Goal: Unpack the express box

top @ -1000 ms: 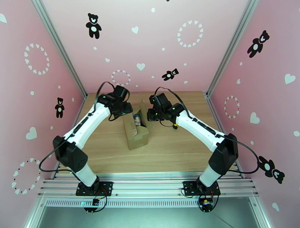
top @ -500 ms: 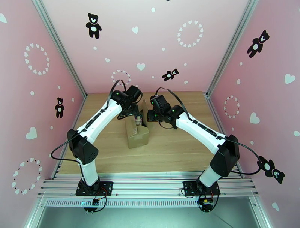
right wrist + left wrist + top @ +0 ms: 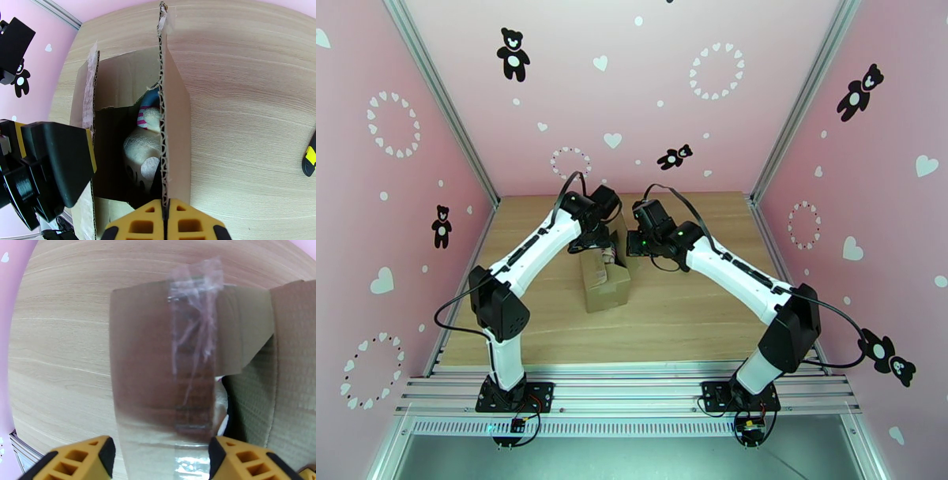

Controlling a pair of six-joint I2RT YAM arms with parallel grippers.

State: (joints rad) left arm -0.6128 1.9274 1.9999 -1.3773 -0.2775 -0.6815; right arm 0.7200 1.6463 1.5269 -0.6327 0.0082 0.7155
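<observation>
Currently my right fingers (image 3: 138,225) clench an express box (image 3: 177,118) flap at lower centre (plush toy (image 3: 138,152) inside), while my left fingers (image 3: 79,459) gape wide.

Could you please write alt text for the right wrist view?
The right gripper pinches the raised flap of the open express box with shut jaws, exposing a plush toy inside. A utility knife lies on the table nearby.
</observation>
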